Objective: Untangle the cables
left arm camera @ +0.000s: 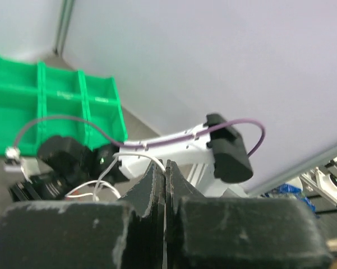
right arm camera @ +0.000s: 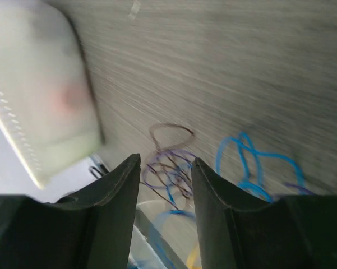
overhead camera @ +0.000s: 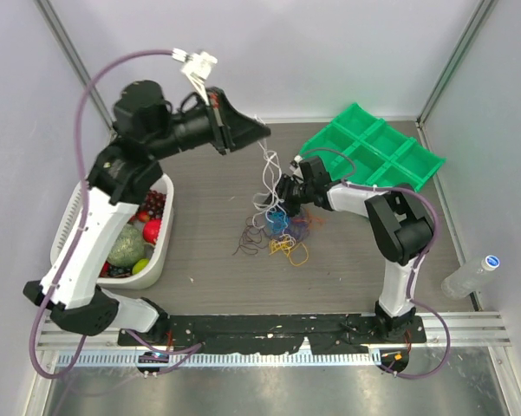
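The cables (overhead camera: 277,230) lie in a tangled heap of blue, purple, yellow, orange and white strands at the table's middle. My left gripper (overhead camera: 262,133) is raised above and behind the heap and is shut on a white cable (overhead camera: 267,173), which hangs from it down to the heap. In the left wrist view the jaws (left arm camera: 166,163) are pressed together with the white cable (left arm camera: 129,158) leaving their tip. My right gripper (overhead camera: 283,195) hovers low over the heap's far edge. It is open (right arm camera: 165,162) and empty, with purple strands (right arm camera: 168,171), a brown loop (right arm camera: 171,130) and a blue cable (right arm camera: 252,162) below.
A green compartment tray (overhead camera: 373,156) stands at the back right and shows in the left wrist view (left arm camera: 45,101). A white basket (overhead camera: 74,225) of fruit stands at the left, blurred in the right wrist view (right arm camera: 39,95). A plastic bottle (overhead camera: 471,277) stands at the right edge.
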`<state>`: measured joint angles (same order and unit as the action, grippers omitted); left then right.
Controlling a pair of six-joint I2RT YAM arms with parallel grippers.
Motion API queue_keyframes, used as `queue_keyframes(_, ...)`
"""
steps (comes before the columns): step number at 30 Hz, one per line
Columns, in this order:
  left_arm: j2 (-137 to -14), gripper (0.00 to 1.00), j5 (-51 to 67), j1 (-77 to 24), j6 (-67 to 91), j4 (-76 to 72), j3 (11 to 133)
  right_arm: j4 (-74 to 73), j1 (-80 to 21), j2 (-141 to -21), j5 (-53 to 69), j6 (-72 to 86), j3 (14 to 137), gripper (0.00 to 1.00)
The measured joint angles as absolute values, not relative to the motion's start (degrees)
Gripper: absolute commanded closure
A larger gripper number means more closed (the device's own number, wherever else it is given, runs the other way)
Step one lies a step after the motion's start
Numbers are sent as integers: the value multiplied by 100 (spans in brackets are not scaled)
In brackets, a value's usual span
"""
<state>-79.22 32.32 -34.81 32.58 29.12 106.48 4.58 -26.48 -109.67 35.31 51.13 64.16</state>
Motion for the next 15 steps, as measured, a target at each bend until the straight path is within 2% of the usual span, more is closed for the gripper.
queue_keyframes(4,-7863,100,2836,-3481,3247,3190,11461,-589,-2550,-10731,3299,4147,6418,42)
queue_keyframes(6,-7856,100,2714,-3481,3251,3356,11493,-978,-2408,-10326,3312,3767,6416,39)
queue_keyframes(9,-7977,100,2569,-3476,3256,3629,11485,-1245,-2027,-9424,3503,3413,6416,30)
queue_keyframes(15,-8296,100,2532,-3435,3288,3859,11203,-1175,-1708,-7909,3879,3131,6875,28)
